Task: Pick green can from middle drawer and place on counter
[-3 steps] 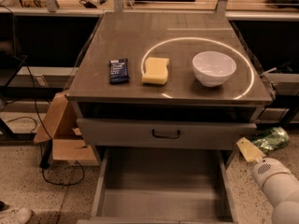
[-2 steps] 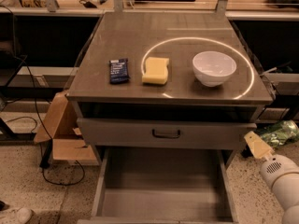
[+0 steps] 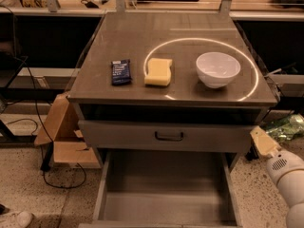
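Note:
The green can (image 3: 286, 126), mottled green and white, is at the right of the cabinet, level with the closed drawer front. My gripper (image 3: 275, 134) is at the lower right and is shut on it; one tan finger (image 3: 262, 142) shows beside the can, the other is hidden. The white arm (image 3: 287, 175) runs down to the frame's corner. The middle drawer (image 3: 164, 194) is pulled open below, its grey floor bare. The counter (image 3: 166, 32) is above and left of the can, with a bright ring of light on it.
On the counter lie a dark blue snack packet (image 3: 120, 71), a yellow sponge (image 3: 158, 72) and a white bowl (image 3: 218, 69). A closed drawer front with a dark handle (image 3: 169, 136) sits above the open drawer. A cardboard box (image 3: 61, 132) and cables lie on the floor at left.
The gripper and the green can have moved up and a little right together, beside the cabinet. The things on the counter and the open drawer have not moved.

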Controlling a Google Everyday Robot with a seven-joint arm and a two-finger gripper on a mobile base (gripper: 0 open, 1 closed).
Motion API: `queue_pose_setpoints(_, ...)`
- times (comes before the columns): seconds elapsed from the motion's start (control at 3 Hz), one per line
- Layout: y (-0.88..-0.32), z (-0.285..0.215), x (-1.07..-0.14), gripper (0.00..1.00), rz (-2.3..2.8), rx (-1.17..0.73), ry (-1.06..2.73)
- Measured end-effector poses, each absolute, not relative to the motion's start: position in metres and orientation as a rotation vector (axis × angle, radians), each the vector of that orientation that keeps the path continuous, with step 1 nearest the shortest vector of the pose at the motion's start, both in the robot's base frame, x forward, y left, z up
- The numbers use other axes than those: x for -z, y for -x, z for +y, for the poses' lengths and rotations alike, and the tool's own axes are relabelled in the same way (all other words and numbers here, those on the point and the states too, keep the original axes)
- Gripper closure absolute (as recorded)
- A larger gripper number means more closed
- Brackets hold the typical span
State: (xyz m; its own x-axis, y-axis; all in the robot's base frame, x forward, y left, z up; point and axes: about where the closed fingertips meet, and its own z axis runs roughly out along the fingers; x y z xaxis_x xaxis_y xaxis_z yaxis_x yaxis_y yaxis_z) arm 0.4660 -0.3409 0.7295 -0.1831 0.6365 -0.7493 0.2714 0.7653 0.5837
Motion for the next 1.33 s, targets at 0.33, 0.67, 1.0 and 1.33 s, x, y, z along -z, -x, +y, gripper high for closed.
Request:
queue_pose_setpoints(0.33,-0.475,-0.343,-0.758,1.00,1.715,-0.350,-0.632)
queue_pose_setpoints(0.67,-0.477,-0.340,-0.789,1.00,1.664,-0.344,-0.561)
queue_pose_setpoints(1.0,-0.473,-0.334,-0.819,1.00,1.614,-0.349,-0.497)
queue_pose_setpoints(1.33,-0.460,-0.314,-0.848,1.00,1.573,-0.415,-0.447)
